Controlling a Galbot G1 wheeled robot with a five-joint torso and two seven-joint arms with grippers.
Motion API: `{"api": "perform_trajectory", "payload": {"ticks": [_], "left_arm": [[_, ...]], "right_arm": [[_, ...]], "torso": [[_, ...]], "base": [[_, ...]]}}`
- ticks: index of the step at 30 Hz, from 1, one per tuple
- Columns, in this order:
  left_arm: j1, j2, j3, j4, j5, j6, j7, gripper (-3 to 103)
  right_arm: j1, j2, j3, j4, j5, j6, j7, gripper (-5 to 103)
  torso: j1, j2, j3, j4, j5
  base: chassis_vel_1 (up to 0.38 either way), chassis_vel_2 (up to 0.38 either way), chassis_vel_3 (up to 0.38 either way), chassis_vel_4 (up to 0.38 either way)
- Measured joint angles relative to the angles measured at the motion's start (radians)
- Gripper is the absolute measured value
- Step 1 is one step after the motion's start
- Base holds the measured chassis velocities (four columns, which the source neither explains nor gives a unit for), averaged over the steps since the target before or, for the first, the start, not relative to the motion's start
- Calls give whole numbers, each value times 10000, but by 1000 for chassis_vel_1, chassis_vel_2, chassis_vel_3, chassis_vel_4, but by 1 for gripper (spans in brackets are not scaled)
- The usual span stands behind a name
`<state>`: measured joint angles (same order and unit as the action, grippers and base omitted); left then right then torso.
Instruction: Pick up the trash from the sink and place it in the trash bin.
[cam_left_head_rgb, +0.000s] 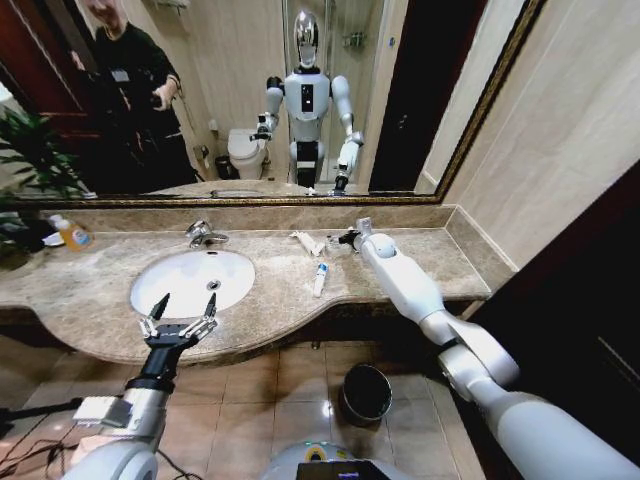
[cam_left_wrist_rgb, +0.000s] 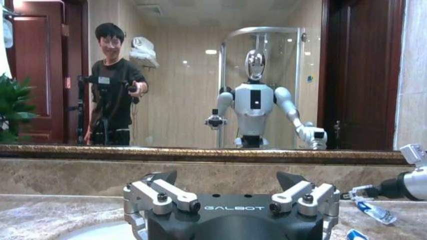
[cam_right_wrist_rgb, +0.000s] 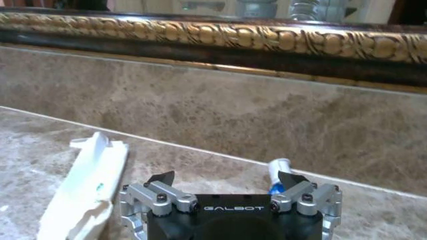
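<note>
Two pincers stand open and empty: the right pincer (cam_left_head_rgb: 348, 238) hovers at the table's (cam_left_head_rgb: 420, 262) back beside a white packet (cam_right_wrist_rgb: 87, 192) and a small tube (cam_right_wrist_rgb: 279, 172); the left pincer (cam_left_head_rgb: 180, 322) waits before the sink (cam_left_head_rgb: 190, 280). Reaching step; next, I judge, closing on one piece, then the trash bin (cam_left_head_rgb: 365, 392).

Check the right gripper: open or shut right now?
Open. The right gripper has its fingertips spread apart over the countertop, nothing between them; a small tube lies just beyond.
</note>
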<state>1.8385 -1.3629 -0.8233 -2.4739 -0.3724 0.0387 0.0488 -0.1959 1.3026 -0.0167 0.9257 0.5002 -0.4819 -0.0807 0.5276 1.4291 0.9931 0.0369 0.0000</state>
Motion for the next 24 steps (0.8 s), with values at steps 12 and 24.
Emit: {"api": "perform_trajectory", "payload": {"ticks": [12, 24], "left_arm": [[0, 1, 0, 0, 0, 0, 0, 100], [0, 0, 0, 0, 0, 0, 0, 100]], "right_arm": [[130, 20, 330, -772, -335, 281, -208, 100], [388, 299, 657, -1860, -804, 701, -541, 93]], "torso": [[0, 0, 0, -1, 0], [0, 0, 0, -1, 0]], "base": [[0, 0, 0, 0], [0, 0, 0, 0]]}}
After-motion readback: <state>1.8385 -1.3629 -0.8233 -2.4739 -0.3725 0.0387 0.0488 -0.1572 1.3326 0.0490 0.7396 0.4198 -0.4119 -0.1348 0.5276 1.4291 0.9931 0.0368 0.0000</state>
